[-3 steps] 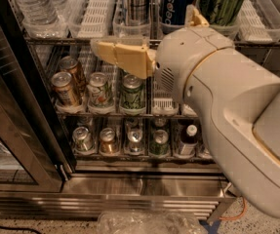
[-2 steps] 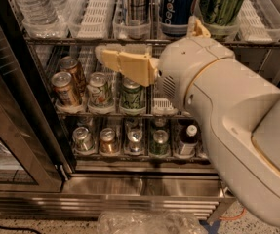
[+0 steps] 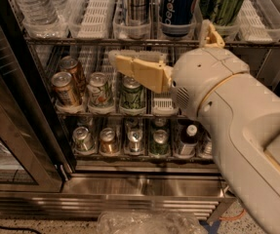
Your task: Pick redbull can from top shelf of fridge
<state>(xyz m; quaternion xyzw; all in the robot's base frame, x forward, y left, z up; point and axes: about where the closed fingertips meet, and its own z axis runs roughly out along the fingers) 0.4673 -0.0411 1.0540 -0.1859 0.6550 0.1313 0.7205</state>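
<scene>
The redbull can [image 3: 136,3], slim and silver with dark blocks, stands in a clear lane bin on the top shelf [image 3: 96,13] of the fridge [image 3: 130,188], left of a blue Pepsi can [image 3: 178,6] and a green can [image 3: 222,3]. My gripper [image 3: 162,45] hangs in front of the middle rack, below and slightly right of the redbull can, apart from it. One cream finger [image 3: 135,68] points left and the other [image 3: 210,33] pokes up behind the wrist. The fingers stand apart and hold nothing.
A water bottle [image 3: 34,6] stands at the top shelf's left end. The middle rack holds several cans [image 3: 100,89], the bottom rack several more cans and a bottle [image 3: 189,136]. The open glass door [image 3: 12,130] stands at left. A plastic bag [image 3: 144,223] lies on the floor.
My gripper has shifted to the right and slightly down in front of the shelves. The cans have not moved.
</scene>
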